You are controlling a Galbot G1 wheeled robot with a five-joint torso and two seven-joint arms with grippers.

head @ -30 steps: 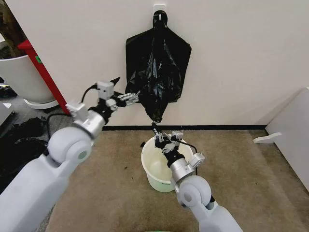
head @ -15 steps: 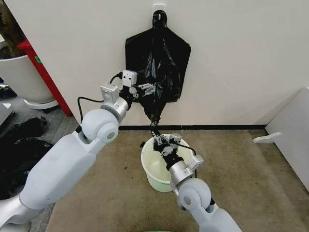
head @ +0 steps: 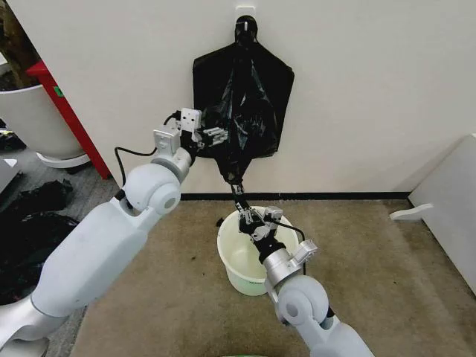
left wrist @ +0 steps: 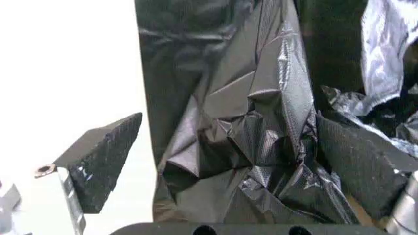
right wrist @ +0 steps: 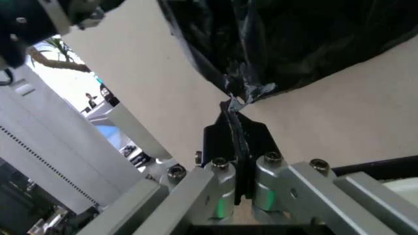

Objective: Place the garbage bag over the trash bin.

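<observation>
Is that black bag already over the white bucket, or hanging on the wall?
Hanging. The garbage bag dangles from a wall hook above the trash bin, whose cream inside is bare. The right end effector pinches its bottom tip.

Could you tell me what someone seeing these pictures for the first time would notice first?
A wrinkly black garbage bag hanging from a hook on the wall catches the eye. The left gripper is open around a fold at the bag's left edge, while the right gripper is shut on its bottom tip. Directly below stands the white trash bin on the brown floor, with no bag over it yet.
</observation>
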